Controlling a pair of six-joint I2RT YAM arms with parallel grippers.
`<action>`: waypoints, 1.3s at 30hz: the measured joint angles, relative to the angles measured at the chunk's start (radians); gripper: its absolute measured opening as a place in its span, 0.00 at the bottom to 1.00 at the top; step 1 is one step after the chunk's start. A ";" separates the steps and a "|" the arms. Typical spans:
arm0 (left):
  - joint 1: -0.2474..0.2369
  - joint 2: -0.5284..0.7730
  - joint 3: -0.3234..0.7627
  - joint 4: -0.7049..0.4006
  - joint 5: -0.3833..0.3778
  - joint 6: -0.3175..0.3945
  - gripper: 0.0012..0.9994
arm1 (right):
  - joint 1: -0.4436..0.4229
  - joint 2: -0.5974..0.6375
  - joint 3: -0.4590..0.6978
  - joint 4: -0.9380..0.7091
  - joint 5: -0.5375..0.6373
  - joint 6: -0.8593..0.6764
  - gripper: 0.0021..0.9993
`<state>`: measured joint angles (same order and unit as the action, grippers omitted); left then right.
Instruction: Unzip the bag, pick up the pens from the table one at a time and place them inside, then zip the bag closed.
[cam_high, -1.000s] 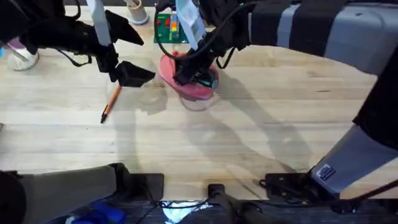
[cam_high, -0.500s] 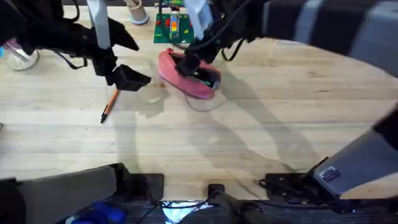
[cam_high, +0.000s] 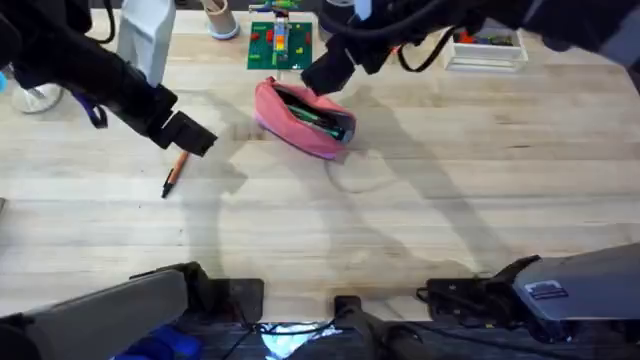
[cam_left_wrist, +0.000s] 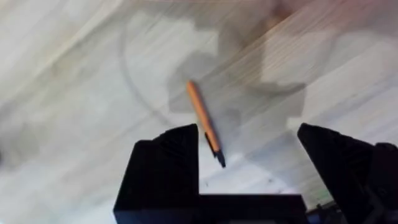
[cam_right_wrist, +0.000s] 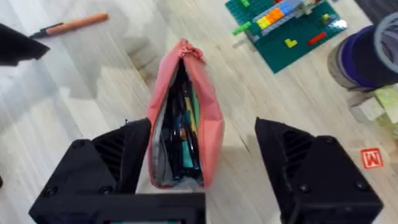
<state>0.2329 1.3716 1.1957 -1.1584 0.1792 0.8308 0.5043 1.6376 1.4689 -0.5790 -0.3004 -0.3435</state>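
Your left gripper (cam_left_wrist: 249, 155) hangs spread over the orange pen (cam_left_wrist: 204, 121), which lies on the table (cam_high: 420, 220) at 9 o'clock from the bag (cam_high: 300, 118); your right gripper (cam_right_wrist: 202, 155) — fingers wide apart, empty — sits above the bag; bag unzipped, gaping, pens inside; green brick board (cam_high: 280, 45) at its 12 o'clock.

Both arms are black with grey link housings, ending in blocky, angular matte black fingers (cam_right_wrist: 112, 163).
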 joint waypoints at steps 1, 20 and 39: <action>0.000 0.000 0.000 -0.002 -0.031 -0.035 0.99 | -0.004 -0.008 0.000 -0.003 0.000 0.000 1.00; 0.216 0.000 -0.001 -0.022 -0.115 -0.226 1.00 | -0.034 -0.045 0.000 -0.005 0.000 0.000 1.00; 0.210 0.000 -0.097 0.112 -0.059 -0.146 1.00 | -0.035 -0.045 0.000 -0.005 0.046 0.000 1.00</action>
<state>0.4427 1.3720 1.0987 -1.0459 0.1203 0.6845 0.4698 1.5925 1.4689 -0.5842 -0.2546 -0.3435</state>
